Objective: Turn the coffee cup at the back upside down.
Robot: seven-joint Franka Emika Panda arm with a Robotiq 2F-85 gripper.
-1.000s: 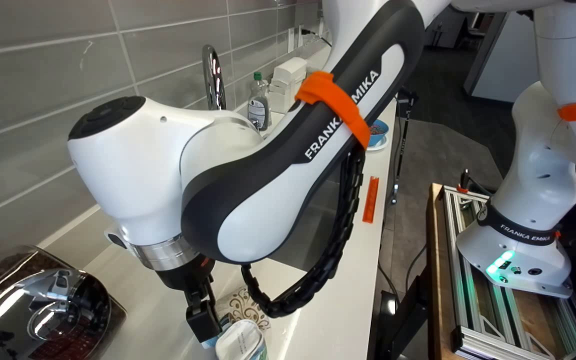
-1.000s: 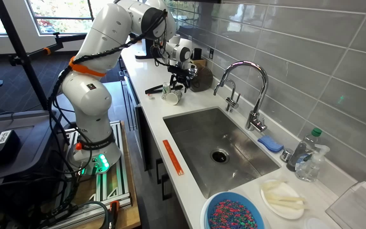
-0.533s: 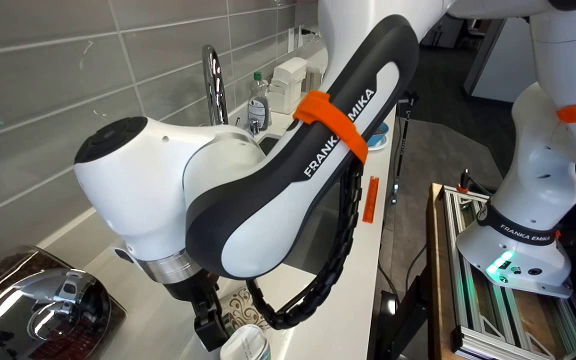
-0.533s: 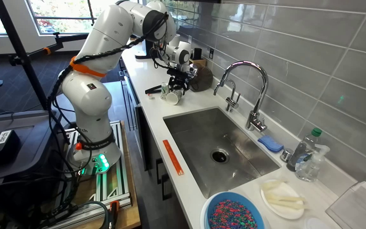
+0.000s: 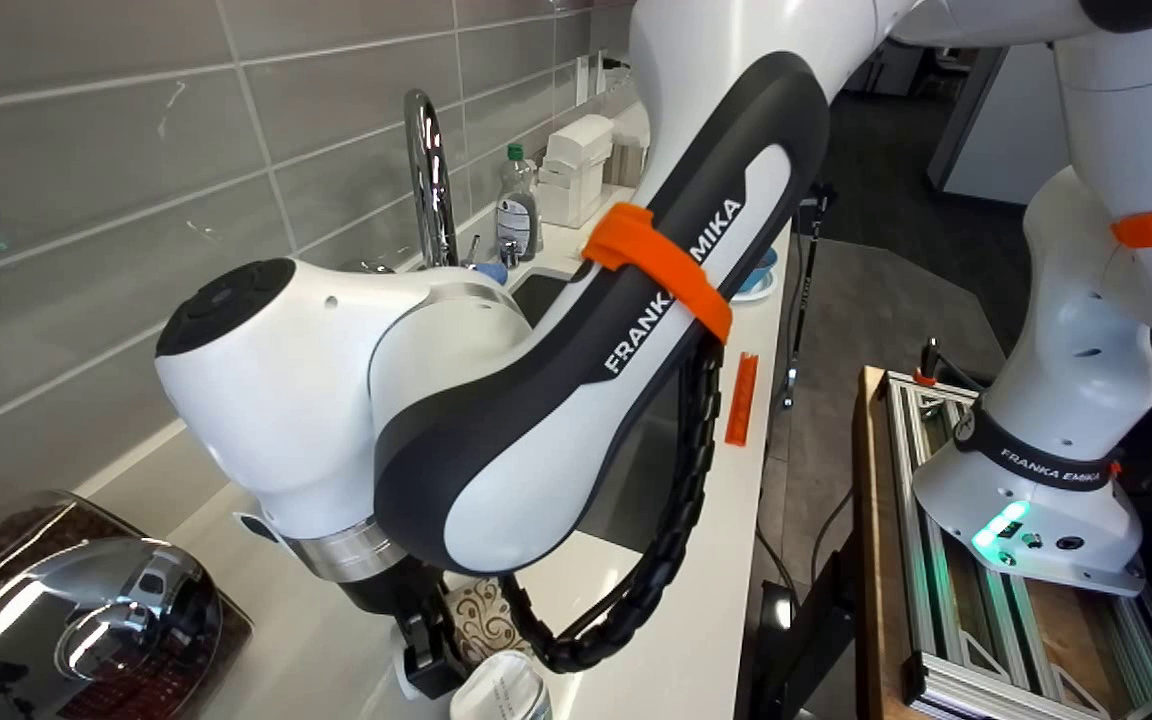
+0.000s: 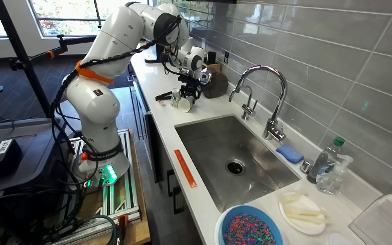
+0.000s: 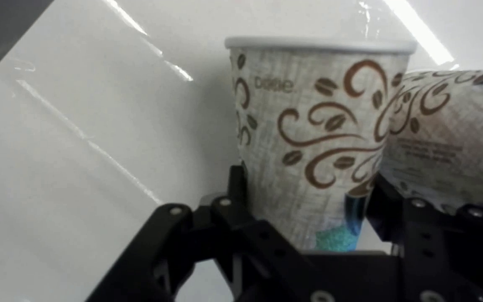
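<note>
Closing on the tapered, brown-swirled paper coffee cup (image 7: 308, 126) with my gripper (image 7: 307, 191), I see the glossy white bench (image 7: 99, 201) beneath.

The robot arm (image 6: 116, 44) reaches over the counter (image 6: 206, 110), its black gripper (image 6: 191, 96) right at the back end of a white paper cup (image 6: 184, 105) lying on its side beyond the far edge of the sink (image 6: 209, 149), mouth towards it. An orange strip (image 6: 185, 168) runs beside the sink's left edge, a blue sponge (image 6: 289, 154) sits near its right edge, and past the near edge stands a blue bowl (image 6: 272, 217) of coloured bits (image 6: 250, 231), next to a white plate (image 6: 305, 227).
</note>
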